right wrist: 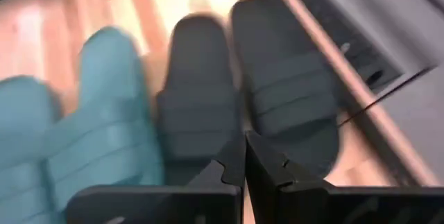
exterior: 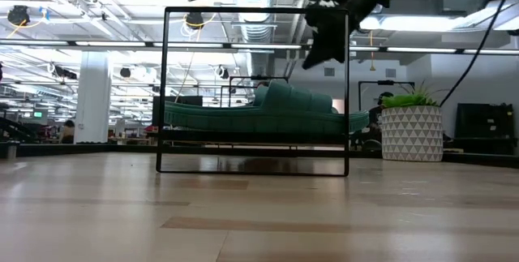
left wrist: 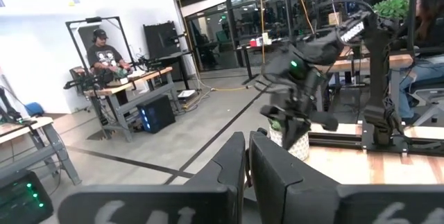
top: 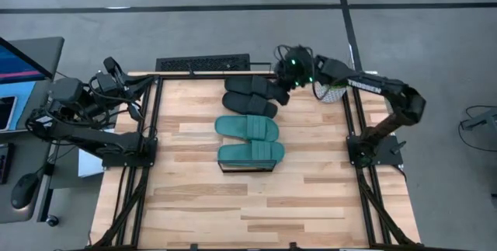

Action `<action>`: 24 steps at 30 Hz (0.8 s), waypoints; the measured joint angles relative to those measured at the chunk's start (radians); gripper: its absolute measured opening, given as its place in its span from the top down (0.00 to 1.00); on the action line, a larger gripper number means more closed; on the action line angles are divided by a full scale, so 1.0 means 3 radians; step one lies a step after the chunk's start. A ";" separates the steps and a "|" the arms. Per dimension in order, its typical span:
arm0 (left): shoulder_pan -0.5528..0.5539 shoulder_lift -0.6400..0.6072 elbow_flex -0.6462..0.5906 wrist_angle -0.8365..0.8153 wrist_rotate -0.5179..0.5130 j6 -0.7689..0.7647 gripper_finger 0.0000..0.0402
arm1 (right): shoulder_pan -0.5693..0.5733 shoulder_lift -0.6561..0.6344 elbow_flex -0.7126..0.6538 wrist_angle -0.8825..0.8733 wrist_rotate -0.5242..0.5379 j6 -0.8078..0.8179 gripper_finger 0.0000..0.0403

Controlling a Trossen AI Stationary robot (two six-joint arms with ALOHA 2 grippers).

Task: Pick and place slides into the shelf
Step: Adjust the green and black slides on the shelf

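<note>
Two black slides point(top: 250, 86) point(top: 251, 106) lie side by side on the table's far middle. Nearer lie two teal slides point(top: 246, 127) point(top: 251, 153). The nearest one sits at the shelf point(exterior: 165, 92), whose thin black wire frame outlines the teal slides point(exterior: 259, 116) in the low view. Whether they rest on the shelf I cannot tell. My right gripper point(top: 284, 89) point(right wrist: 244, 160) hangs shut and empty above the right end of the black slides point(right wrist: 198, 106), well clear of the table point(exterior: 324, 47). My left gripper point(left wrist: 248, 161) waits shut at the far left point(top: 116, 76).
A white patterned pot with a green plant point(top: 334, 90) point(exterior: 411, 131) stands right behind my right gripper at the far right. A black computer case stands beyond the far edge. People sit at desks beyond the table point(left wrist: 104, 50).
</note>
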 joint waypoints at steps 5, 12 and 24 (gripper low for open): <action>-0.0001 0.0000 0.0000 0.0000 0.0000 0.0000 0.97 | 0.0170 -0.0168 -0.0500 0.0227 0.0044 0.0254 1.00; -0.0001 0.0001 0.0000 0.0023 -0.0001 0.0000 0.97 | 0.0343 0.0084 -0.0861 0.0764 0.0065 0.0398 1.00; -0.0001 0.0001 0.0000 0.0065 0.0000 -0.0001 0.97 | 0.0326 0.0357 -0.1051 0.1000 0.0059 0.0317 1.00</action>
